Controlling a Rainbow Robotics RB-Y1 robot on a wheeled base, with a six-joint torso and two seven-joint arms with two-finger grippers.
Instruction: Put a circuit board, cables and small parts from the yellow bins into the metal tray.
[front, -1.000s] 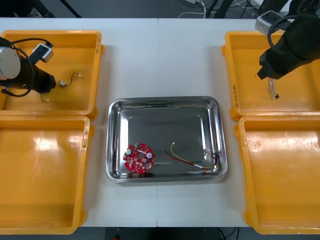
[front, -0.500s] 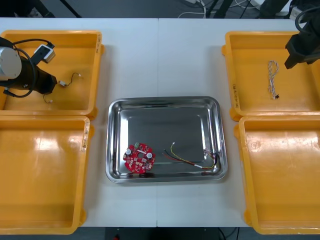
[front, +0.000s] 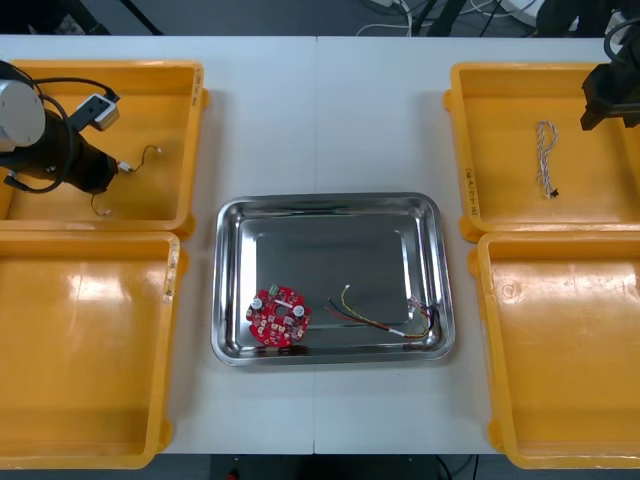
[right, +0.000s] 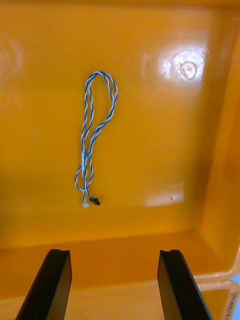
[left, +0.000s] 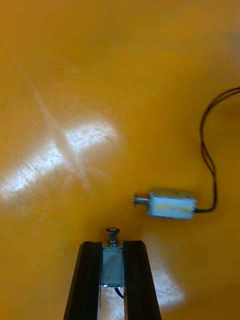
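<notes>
1. One small metal part (left: 112, 262) is clenched between the fingers of the left end effector (left: 113, 245), just above the floor of the far left yellow bin (front: 190, 140).
2. A second small metal part (left: 171, 205) lies on that bin's floor just beyond the fingertips. It is apart from the held one, and a thin black lead (left: 209, 150) curves away from it.
3. Compared with a second ago, the left end effector (front: 100, 175) has edged slightly toward the bin's middle.
4. The right end effector (front: 605, 105) has changed more. Earlier it hung directly over the blue and white cable (front: 545, 160), and it now sits back at the outer side of the far right yellow bin (front: 462, 140).
5. Its fingers (right: 55, 280) stand apart, released, with nothing between them. The twisted cable (right: 92, 135) lies looped on the bin floor beyond them, where it lay before.
6. The metal tray (front: 330, 200) sits mid-counter (front: 320, 110) between the bins. It holds a red circuit board (front: 279, 316) near its front left corner and a red and yellow cable (front: 385, 320) toward its front right. Both are unmoved.
7. The two near yellow bins (front: 90, 345) (front: 565, 350) flank the tray's front side.
</notes>
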